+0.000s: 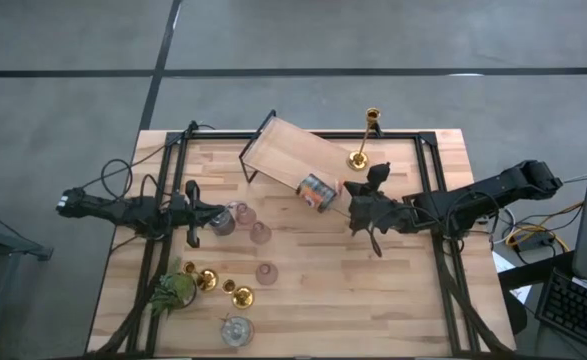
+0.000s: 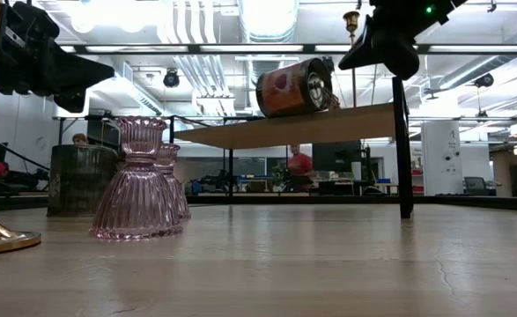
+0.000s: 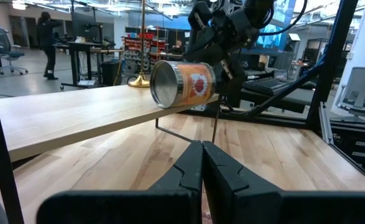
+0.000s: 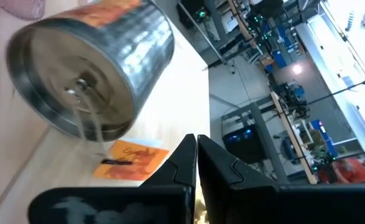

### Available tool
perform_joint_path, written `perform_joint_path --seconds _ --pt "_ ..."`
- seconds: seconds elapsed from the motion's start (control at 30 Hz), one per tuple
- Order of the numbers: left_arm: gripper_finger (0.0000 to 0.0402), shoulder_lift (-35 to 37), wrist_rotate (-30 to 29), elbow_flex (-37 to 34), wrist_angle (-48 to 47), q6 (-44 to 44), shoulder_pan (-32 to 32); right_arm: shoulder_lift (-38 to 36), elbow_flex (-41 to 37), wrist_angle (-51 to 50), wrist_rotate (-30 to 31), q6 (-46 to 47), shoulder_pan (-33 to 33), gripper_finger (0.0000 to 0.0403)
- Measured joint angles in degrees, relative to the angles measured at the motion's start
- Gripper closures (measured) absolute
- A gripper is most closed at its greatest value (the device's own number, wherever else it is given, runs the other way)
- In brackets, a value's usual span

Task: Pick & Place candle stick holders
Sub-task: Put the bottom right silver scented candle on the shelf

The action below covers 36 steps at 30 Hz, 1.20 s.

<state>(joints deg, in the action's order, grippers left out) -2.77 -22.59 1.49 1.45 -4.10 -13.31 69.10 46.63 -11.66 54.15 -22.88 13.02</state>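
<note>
A silvery round tin can with an orange label lies on its side at the near end of a raised wooden shelf. My right gripper hangs shut just to its right; in the right wrist view the can is a little apart from the fingertips. A gold candlestick stands upright on its round base on the shelf. Three pink glass cups stand on the table left of centre. My left gripper waits shut at the left, next to a silvery holder.
Two gold candlesticks stand near the front left beside a green plant. Another silvery holder stands by the near edge. The shelf rests on thin black wire legs. Bare wood lies in the table's centre and near right.
</note>
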Motion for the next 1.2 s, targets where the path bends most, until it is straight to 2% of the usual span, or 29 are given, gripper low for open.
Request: perform_joint_path --seconds 0.4,0.73,1.0,1.2 --pt "0.039 0.01 0.01 -0.02 0.01 0.0 0.01 -0.08 2.11 -0.07 -0.05 0.26 2.33 0.0394" --pt "0.039 0.01 0.02 -0.02 0.0 0.0 0.01 0.4 6.68 -0.04 -0.92 4.6 6.77 0.0394" --pt "0.039 0.01 0.02 -0.02 0.0 0.0 0.0 2.73 7.46 0.77 -15.88 16.78 9.41 0.0394" --pt "0.039 0.01 0.01 -0.02 0.0 0.0 0.01 9.19 8.09 1.95 -16.75 26.66 11.34 0.0394"
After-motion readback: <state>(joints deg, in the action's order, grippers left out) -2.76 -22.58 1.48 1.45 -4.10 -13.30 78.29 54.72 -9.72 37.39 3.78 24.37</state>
